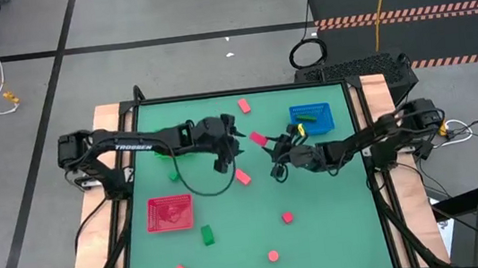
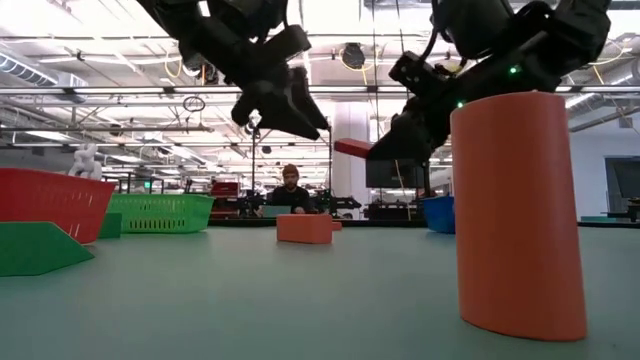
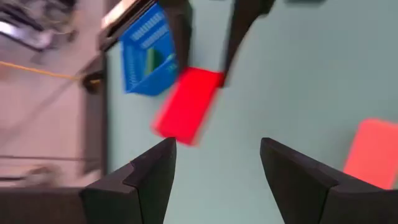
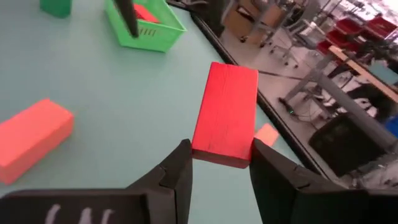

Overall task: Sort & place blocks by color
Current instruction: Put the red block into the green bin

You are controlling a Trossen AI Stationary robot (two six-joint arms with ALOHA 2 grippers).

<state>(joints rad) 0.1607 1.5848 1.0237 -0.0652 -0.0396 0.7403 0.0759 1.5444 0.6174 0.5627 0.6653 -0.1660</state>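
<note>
Red block point(image 4: 224, 115), clamped in R hand point(image 4: 219, 163)

Block point(image 1: 258, 138) in right claw point(image 1: 269, 141), btwn both arms, above table point(image 1: 339, 222)

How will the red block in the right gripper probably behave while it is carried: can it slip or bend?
The red block looks solid with flat faces, so it probably stays stiff. The right gripper pinches only one end, and most of the block sticks out past the fingers, so it might pivot or slip if bumped. Its flat sides suggest it would not roll once set down.
</note>
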